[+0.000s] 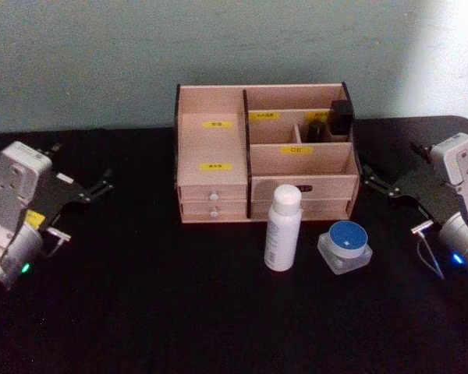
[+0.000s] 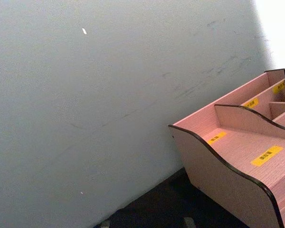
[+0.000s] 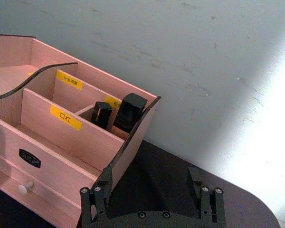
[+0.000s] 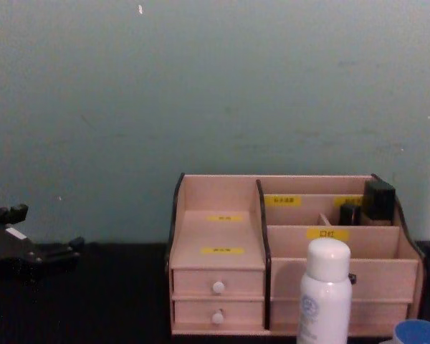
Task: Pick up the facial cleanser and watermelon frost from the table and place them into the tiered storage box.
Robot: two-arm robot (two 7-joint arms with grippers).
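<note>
Both task things stand on the black worktop [image 1: 140,312] just in front of the tiered storage box [image 1: 210,152], right of its middle. We take the white bottle as the facial cleanser [image 1: 283,227]: upright, long axis vertical, white cap, pale print on the body. We take the watermelon frost [image 1: 345,246] to be the squat clear jar with a blue lid, just beside the bottle on its right and not touching it.

The right end effector [image 1: 370,179] is nearer, hovering by the box's right wall with jaws spread wide. The jar lies left of it and closer to the robot's body. The left end effector [image 1: 101,185] is parked well apart on the far left, jaws also apart. Dark items [image 1: 341,117] fill the box's rear right compartment.
</note>
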